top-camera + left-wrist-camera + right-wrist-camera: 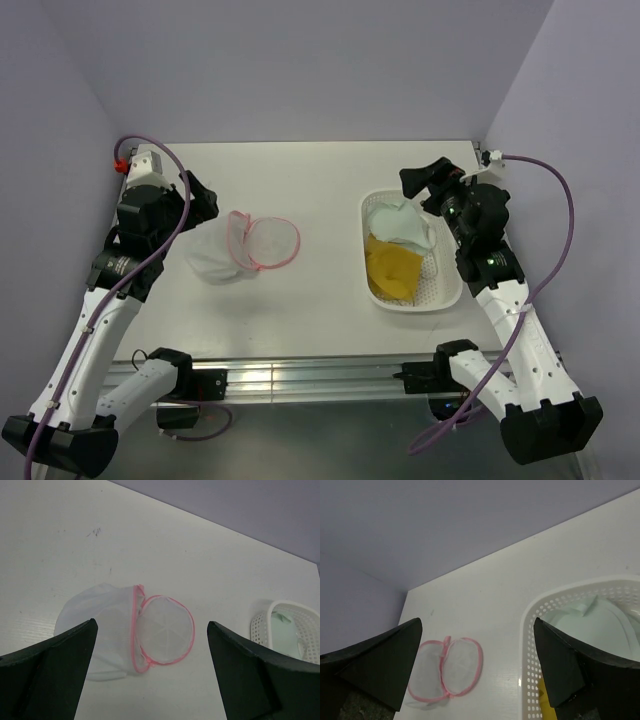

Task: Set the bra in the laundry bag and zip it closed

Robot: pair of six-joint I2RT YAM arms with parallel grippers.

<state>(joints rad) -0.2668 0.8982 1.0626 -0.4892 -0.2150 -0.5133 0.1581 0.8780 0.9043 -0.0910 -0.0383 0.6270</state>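
Note:
The laundry bag (240,247) lies unzipped on the white table, its round pink-rimmed lid (273,243) flopped to the right; it also shows as the laundry bag (127,630) and laundry bag (445,676). The mustard-yellow cloth (392,267) rests in the near half of the white basket (447,291), partly under the pale mint bra (400,222); only a sliver of the cloth (543,707) shows in the right wrist view. My left gripper (203,200) hovers open just left of the bag, empty. My right gripper (428,178) hangs open over the basket's far end, empty.
The perforated basket (265,625) stands at the table's right side, seen too as the basket (530,630). Purple walls close in the table at the back and on both sides. A metal rail (300,380) runs along the near edge.

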